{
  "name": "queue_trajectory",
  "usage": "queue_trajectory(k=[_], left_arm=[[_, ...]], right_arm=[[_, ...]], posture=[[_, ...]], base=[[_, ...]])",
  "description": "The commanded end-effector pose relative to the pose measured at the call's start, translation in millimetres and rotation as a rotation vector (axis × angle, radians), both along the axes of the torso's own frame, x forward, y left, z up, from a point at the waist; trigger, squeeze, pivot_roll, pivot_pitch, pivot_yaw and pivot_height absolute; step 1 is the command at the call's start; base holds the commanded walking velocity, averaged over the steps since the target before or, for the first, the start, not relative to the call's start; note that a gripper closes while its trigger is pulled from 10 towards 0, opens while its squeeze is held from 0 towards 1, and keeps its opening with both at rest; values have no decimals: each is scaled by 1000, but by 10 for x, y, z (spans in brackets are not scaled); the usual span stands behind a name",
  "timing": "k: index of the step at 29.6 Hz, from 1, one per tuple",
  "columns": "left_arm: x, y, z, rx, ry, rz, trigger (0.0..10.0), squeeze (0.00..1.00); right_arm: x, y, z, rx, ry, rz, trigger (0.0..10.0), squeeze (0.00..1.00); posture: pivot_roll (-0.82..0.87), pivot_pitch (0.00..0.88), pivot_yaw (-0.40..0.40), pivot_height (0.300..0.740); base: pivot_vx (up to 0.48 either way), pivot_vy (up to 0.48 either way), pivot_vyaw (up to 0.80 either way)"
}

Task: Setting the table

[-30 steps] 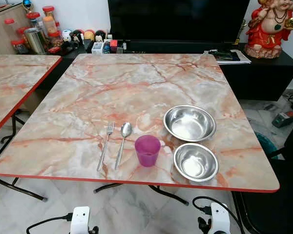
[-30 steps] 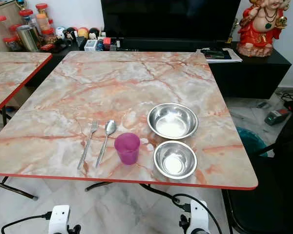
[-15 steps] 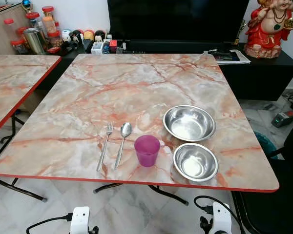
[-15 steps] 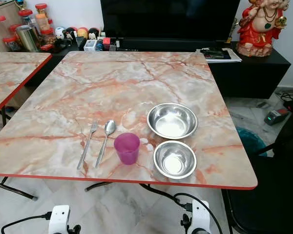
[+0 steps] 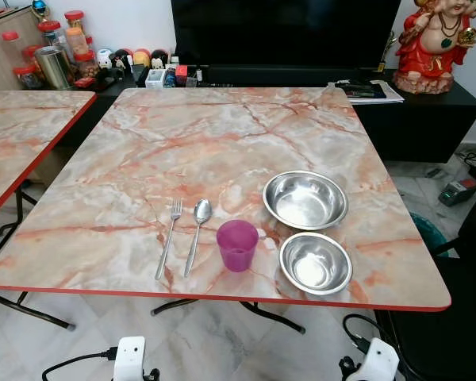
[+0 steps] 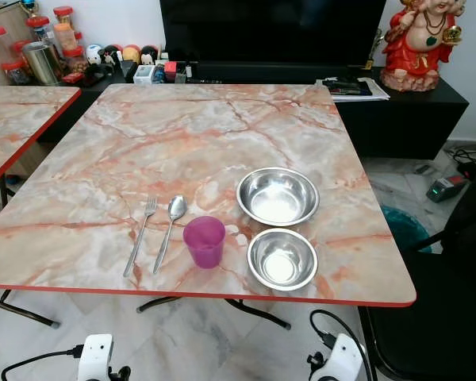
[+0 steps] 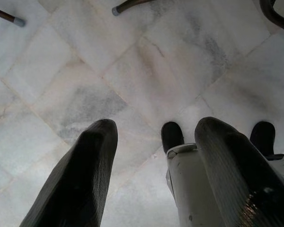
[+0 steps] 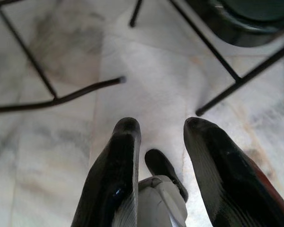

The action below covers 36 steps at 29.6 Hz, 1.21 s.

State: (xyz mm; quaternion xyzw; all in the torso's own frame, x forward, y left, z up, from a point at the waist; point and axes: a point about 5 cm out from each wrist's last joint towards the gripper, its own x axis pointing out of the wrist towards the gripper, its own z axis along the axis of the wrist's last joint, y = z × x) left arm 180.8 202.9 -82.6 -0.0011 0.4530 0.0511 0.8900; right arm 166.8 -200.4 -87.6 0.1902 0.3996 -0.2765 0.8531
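Fork [image 5: 170, 237], spoon [image 5: 197, 233], purple cup [image 5: 237, 244] and two steel bowls [image 5: 305, 199] [image 5: 316, 263] grouped near the marble table's [image 5: 222, 135] front edge from the head; from the wrists, left gripper [image 7: 154, 142] and right gripper [image 8: 161, 135] spread apart, empty, hanging over floor tiles [image 7: 146, 66].

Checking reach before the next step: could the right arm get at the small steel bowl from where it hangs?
Probably yes: the small steel bowl sits near the table's front right edge, nothing over it; the right tool points floorward.
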Motion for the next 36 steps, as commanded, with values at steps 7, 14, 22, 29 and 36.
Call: queue_trajectory(k=[7, 14, 22, 29, 36], left_arm=[[-47, 38, -19, 0, 25, 1, 10000, 0], [-48, 42, -19, 2, 28, -5, 10000, 0], [-46, 44, -18, 3, 28, -11, 10000, 0], [-50, 46, -19, 3, 30, -11, 10000, 0], [-48, 43, -19, 3, 30, -13, 10000, 0]], right_arm=[[-34, -52, 33, -90, 3, -195, 10000, 0], [113, -1194, 601, -399, -206, -498, 10000, 0], [266, -1290, 812, -477, -288, -544, 10000, 0], [533, -1456, 1280, -617, -458, -538, 10000, 0], [722, -1500, 1538, -657, -558, -480, 10000, 0]], posture=[[-90, 0, 35, 740], [-101, 0, 40, 740], [-104, 0, 43, 740], [-104, 0, 47, 740], [-104, 0, 47, 740]], base=[[0, 0, 0], [0, 0, 0], [0, 0, 0], [0, 0, 0], [0, 0, 0]])
